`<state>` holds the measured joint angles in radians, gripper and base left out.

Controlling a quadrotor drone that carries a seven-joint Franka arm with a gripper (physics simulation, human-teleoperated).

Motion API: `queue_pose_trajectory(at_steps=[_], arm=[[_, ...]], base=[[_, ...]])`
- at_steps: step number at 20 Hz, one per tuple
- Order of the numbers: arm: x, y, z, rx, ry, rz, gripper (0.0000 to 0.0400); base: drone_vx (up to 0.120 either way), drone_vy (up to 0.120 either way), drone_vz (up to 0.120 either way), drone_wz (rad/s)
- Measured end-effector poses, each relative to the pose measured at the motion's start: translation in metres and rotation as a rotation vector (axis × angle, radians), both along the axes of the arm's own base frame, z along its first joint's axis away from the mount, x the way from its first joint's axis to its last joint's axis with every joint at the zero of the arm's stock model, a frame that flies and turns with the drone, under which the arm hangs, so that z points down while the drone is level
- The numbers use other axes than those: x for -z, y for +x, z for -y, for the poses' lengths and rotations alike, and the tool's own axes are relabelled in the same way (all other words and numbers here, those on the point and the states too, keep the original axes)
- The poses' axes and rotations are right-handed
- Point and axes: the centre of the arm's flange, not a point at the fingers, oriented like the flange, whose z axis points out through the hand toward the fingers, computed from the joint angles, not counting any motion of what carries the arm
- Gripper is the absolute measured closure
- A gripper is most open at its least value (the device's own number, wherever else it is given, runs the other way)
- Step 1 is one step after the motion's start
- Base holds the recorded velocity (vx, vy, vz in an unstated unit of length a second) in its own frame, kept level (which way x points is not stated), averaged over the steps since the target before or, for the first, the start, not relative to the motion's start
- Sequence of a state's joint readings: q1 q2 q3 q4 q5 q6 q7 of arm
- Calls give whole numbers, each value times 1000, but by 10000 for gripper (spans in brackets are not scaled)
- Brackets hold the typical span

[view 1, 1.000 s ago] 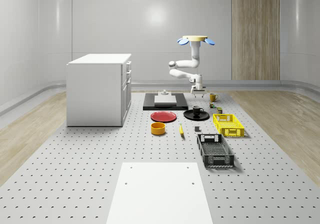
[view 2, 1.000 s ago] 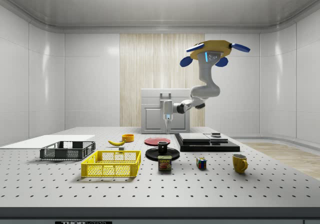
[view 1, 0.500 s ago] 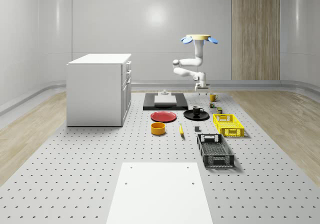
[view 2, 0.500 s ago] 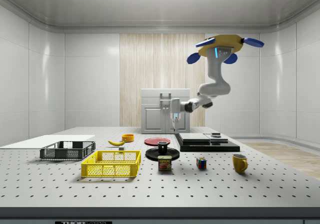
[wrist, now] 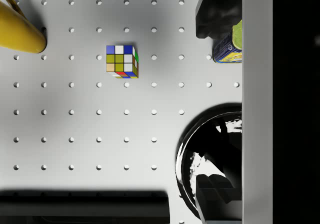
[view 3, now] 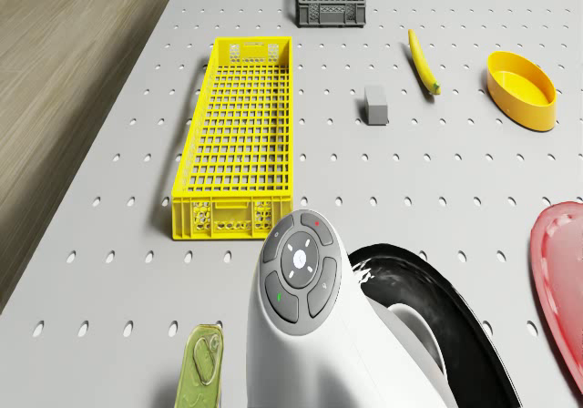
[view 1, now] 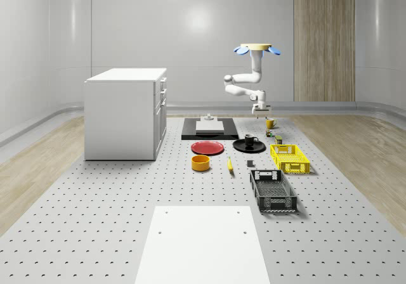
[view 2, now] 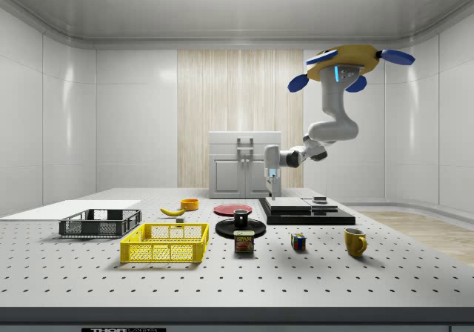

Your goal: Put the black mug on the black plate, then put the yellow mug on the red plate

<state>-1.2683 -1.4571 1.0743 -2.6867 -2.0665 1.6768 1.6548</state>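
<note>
The black mug [view 1: 248,139] is seen standing on the black plate [view 1: 242,148], so the first half of the task is judged done — the yellow mug [view 2: 355,241] is what remains, and it sits on the table [view 1: 127,195] at the far right in the whole-scene view, well apart from the red plate [view 1: 207,148], which lies just left of the black plate. The drone [view 1: 257,49] hovers high above the far part of the table, over the ground between the black plate and the yellow mug, and the arm is folded down so that the gripper [view 1: 261,111] hangs well above the surface, empty; whether its fingers are apart or together cannot be told. The height is judged to serve a clear crossing over the small things below (a spam can [view 2: 244,241] and a puzzle cube [wrist: 122,61] stand between plate and mug). Open table is seen around the yellow mug, its handle [view 2: 363,244] to the side view's right, so a descent from above looks unhindered — the yellow crate [view 1: 289,158] and the dark stove block [view 1: 209,129] lie clear of that path.
</note>
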Motion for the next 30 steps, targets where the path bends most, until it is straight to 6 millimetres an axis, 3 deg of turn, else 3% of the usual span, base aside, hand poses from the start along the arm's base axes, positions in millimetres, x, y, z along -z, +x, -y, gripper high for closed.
queue_pose_trajectory(at_steps=[12,30], arm=[[0,0,0,0,0,0,0],[0,0,0,0,0,0,0]], base=[[-120,117,0,0],[-120,0,0,0]])
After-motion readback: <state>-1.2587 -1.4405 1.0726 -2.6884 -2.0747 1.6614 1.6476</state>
